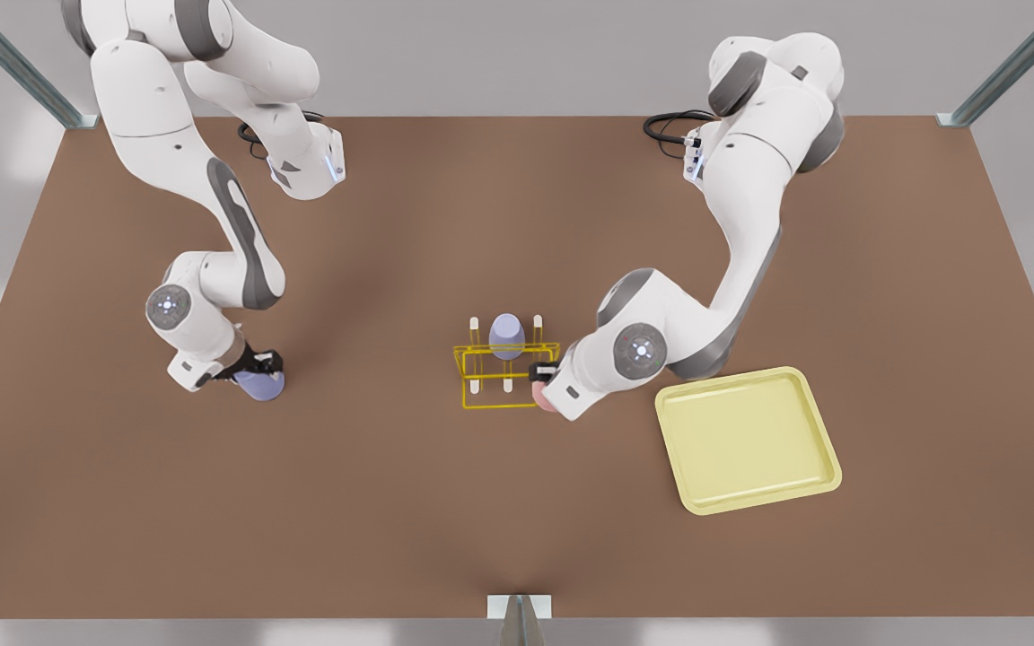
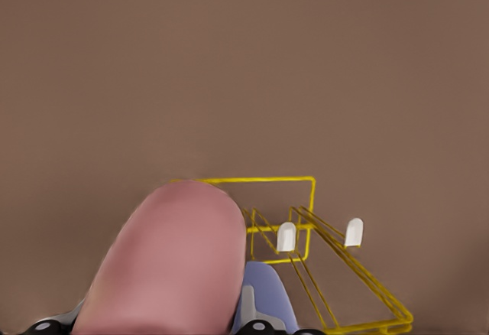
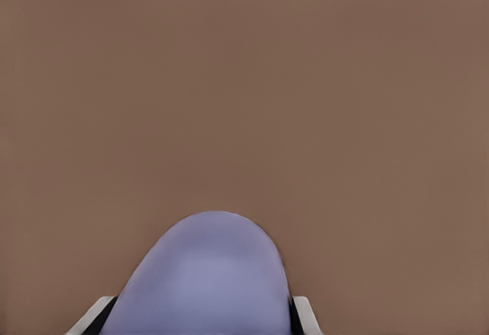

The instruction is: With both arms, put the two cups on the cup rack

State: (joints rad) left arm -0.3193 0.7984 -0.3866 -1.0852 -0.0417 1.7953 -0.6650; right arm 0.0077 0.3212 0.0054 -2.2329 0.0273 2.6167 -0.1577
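Placement of the pale pink tapered tumbler (image 1: 542,400) is the step in hand. The left gripper (image 1: 541,380) pinches it right at the side of the bright-yellow wire cup rack (image 1: 499,406) that faces the front view's right, near the middle of the brown bench (image 1: 391,502). One lavender-blue tumbler (image 1: 506,334) already sits on a peg at the rack's far side.

The right gripper (image 1: 257,366) is clamped on a second lavender-blue tumbler (image 1: 262,386), low over the bench and well apart from the rack, toward the front view's left edge.

By my reading, the pink tumbler next has to be lined up over a free cream-white peg (image 1: 538,325) and lowered before the fingers let go. The right arm must then carry its tumbler across to the rack.

Count: three tumblers (two lavender-blue, one pink), one rack, and one pale yellow square tray (image 1: 746,440) toward the front view's right edge.
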